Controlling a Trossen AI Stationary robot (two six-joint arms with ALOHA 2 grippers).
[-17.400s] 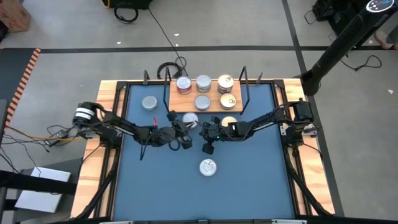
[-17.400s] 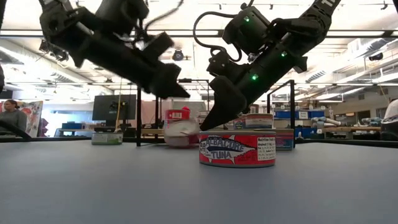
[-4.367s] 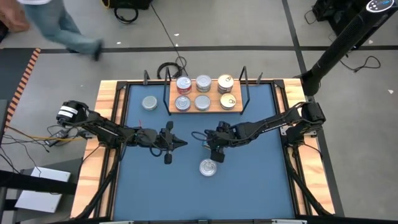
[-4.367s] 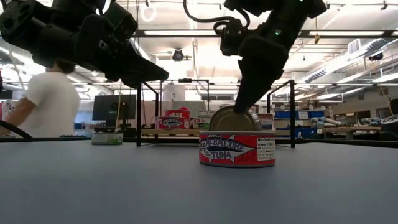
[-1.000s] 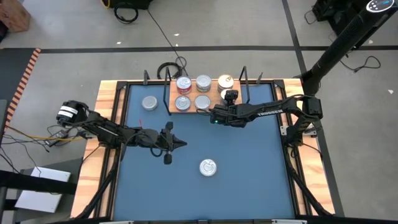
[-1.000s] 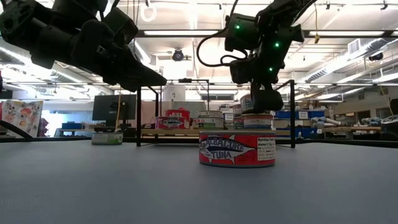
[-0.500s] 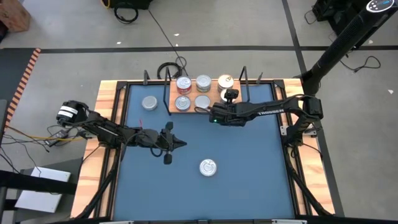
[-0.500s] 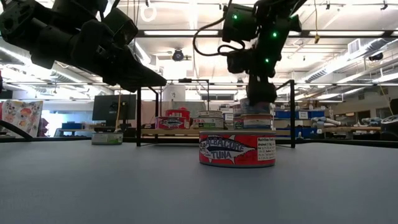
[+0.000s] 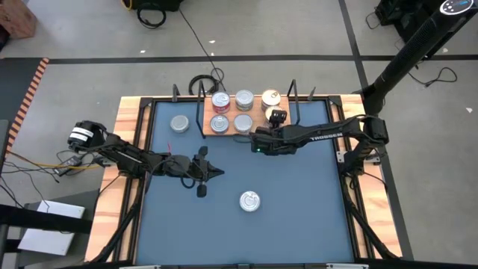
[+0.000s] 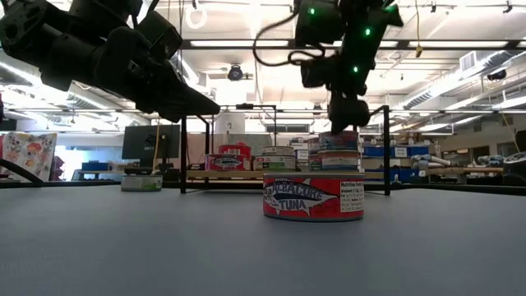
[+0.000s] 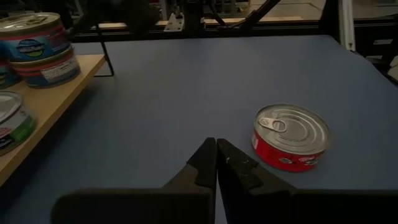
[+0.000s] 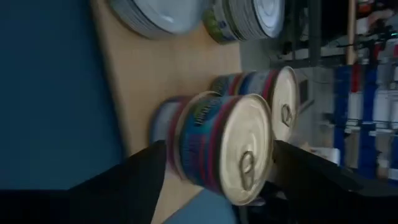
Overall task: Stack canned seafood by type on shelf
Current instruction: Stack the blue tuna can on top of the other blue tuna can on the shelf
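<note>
The shelf (image 9: 231, 112) stands at the table's far middle with several tins of canned seafood on it. At its near right a gold-topped tin (image 12: 230, 146) rests on another tin (image 12: 163, 134). My right gripper (image 9: 276, 117) is open just above this pair, its fingers (image 12: 130, 180) standing on either side of the top tin. A red-sided tin (image 9: 249, 201) sits on the blue table toward the near edge. My left gripper (image 9: 207, 172) hovers shut to the left of centre, and that tin (image 11: 291, 137) lies ahead of its fingers.
A single silver tin (image 9: 179, 124) sits on the table left of the shelf. Black wire uprights (image 9: 293, 97) rise at the shelf's ends, the right one close to my right gripper. Open blue table lies around the red-sided tin.
My right gripper has lowered the gold-topped tin onto the tin at the shelf's near right. It has then risen a little off it, and the tin has stayed on the stack.
</note>
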